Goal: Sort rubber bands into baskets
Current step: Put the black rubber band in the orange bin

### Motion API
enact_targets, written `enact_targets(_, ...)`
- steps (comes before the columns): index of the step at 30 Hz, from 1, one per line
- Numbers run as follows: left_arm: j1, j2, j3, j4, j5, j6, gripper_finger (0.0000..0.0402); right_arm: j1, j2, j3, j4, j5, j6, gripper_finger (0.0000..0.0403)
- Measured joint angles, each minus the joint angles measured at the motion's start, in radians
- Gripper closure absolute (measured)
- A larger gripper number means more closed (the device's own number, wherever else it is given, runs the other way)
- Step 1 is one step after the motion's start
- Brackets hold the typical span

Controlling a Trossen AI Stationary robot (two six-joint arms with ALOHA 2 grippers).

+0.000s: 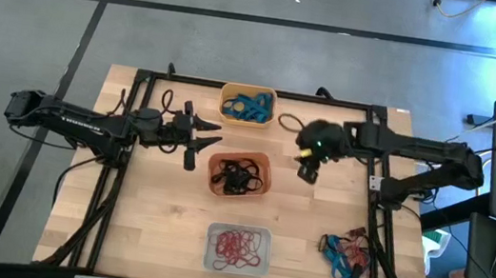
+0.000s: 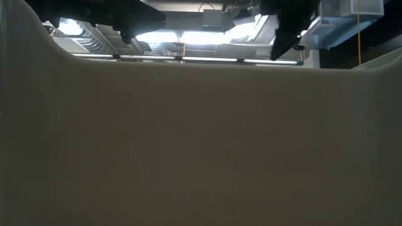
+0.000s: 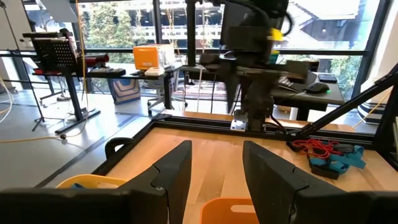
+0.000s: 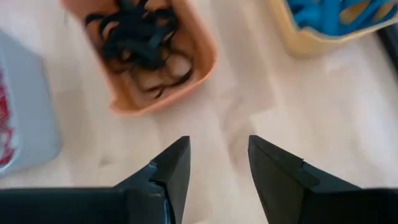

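Your right gripper (image 1: 307, 172) hovers over bare pale wood just beside the red-orange basket (image 1: 264, 176), its dark wedge-shaped fingers (image 4: 169, 169) spread apart and empty. Your left gripper (image 1: 200, 136) waits near that tub's other side, jaws likewise parted around nothing. The smooth, round-cornered plastic tubs sit in a row: yellow-orange basket (image 1: 250, 90) with blue-teal bands (image 1: 247, 107), the red-orange one with tangled black bands (image 1: 239, 176), the pale basket (image 1: 235, 269) with thin red loops (image 1: 238, 246). You'll see a loose mixed heap of rubber bands (image 1: 345, 254) by the table's (image 1: 159, 233) right edge.
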Motion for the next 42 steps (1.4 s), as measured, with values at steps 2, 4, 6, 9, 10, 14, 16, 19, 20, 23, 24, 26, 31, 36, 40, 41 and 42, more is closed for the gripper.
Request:
enact_targets(2, 0.000, 0.000, 0.000, 0.000, 0.000, 0.000, 0.0260, 0.043, -0.003, 0.000, -0.038, -0.001, 0.044, 0.0242)
enact_targets(4, 0.000, 0.000, 0.000, 0.000, 0.000, 0.000, 0.0260, 0.083, -0.003, 0.000, -0.072, -0.002, 0.082, 0.0242)
enact_targets(6, 0.000, 0.000, 0.000, 0.000, 0.000, 0.000, 0.0260, 0.122, -0.003, 0.000, -0.099, -0.002, 0.122, 0.0242)
enact_targets(9, 0.000, 0.000, 0.000, 0.000, 0.000, -0.001, 0.0260, 0.177, -0.003, 0.000, -0.135, -0.003, 0.181, 0.0242)
enact_targets(10, 0.000, 0.000, 0.000, 0.000, 0.000, -0.002, 0.0260, 0.196, -0.003, 0.000, -0.146, -0.003, 0.203, 0.0242)
enact_targets(14, 0.000, 0.000, 0.000, 0.000, 0.000, -0.003, 0.0260, 0.264, -0.003, 0.000, -0.171, -0.002, 0.266, 0.0242)
enact_targets(16, 0.000, 0.000, 0.000, 0.000, 0.000, -0.003, 0.0260, 0.288, 0.003, 0.000, -0.171, -0.003, 0.287, 0.0242)
enact_targets(19, 0.000, 0.000, 0.000, 0.000, 0.000, -0.003, 0.0260, 0.325, 0.012, -0.006, -0.181, -0.003, 0.320, 0.0242)
enact_targets(20, 0.000, 0.000, 0.000, 0.000, 0.000, -0.003, 0.0260, 0.336, 0.014, -0.013, -0.178, -0.006, 0.333, 0.0242)
enact_targets(23, 0.000, 0.000, 0.000, 0.000, 0.000, -0.003, 0.0260, 0.373, 0.018, -0.066, -0.177, -0.043, 0.380, 0.0242)
enact_targets(24, 0.000, 0.000, 0.000, -0.001, 0.000, -0.003, 0.0260, 0.385, 0.019, -0.090, -0.169, -0.057, 0.396, 0.0242)
enact_targets(26, 0.000, 0.000, 0.000, 0.000, 0.000, -0.003, 0.0260, 0.413, 0.020, -0.139, -0.158, -0.082, 0.432, 0.0242)
enact_targets(31, 0.000, 0.000, 0.000, 0.000, 0.000, -0.007, 0.0260, 0.498, 0.021, -0.253, -0.121, -0.128, 0.517, 0.0242)
enact_targets(36, 0.000, 0.000, 0.000, 0.000, 0.000, -0.008, 0.0260, 0.573, 0.021, -0.337, -0.066, -0.134, 0.543, 0.0242)
enact_targets(40, 0.000, 0.000, 0.000, 0.000, 0.000, -0.008, 0.0260, 0.603, 0.021, -0.400, 0.015, -0.167, 0.566, 0.0242)
enact_targets(41, 0.000, 0.000, 0.000, 0.000, 0.000, -0.008, 0.0260, 0.609, 0.021, -0.416, 0.039, -0.178, 0.573, 0.0242)
enact_targets(42, 0.000, 0.000, 0.000, 0.000, 0.000, -0.009, 0.0260, 0.615, 0.021, -0.430, 0.064, -0.187, 0.578, 0.0242)
